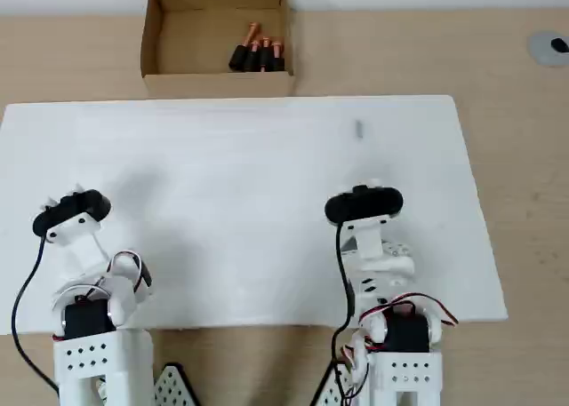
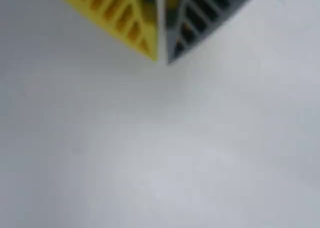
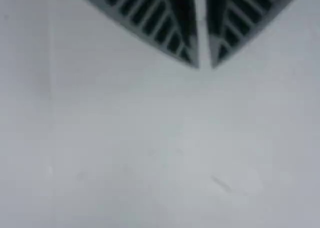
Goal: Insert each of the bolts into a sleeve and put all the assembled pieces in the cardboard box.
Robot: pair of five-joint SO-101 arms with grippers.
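Four sleeved bolts (image 1: 259,53) lie bunched in one corner of the cardboard box (image 1: 153,46). The likely slip now is calling the job finished. A faint mark (image 1: 359,129) on the white sheet (image 1: 231,175), short of the box, may be a stray part, but it is too small to tell. The wrist views add that the left end effector (image 2: 161,58) and right end effector (image 3: 202,63) are pressed together, empty.

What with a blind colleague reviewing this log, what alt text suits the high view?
A cluster of sleeved bolts lies in an open cardboard box at the far side of the table. Nearer, two white robot arms stand at the edge of a white mat.
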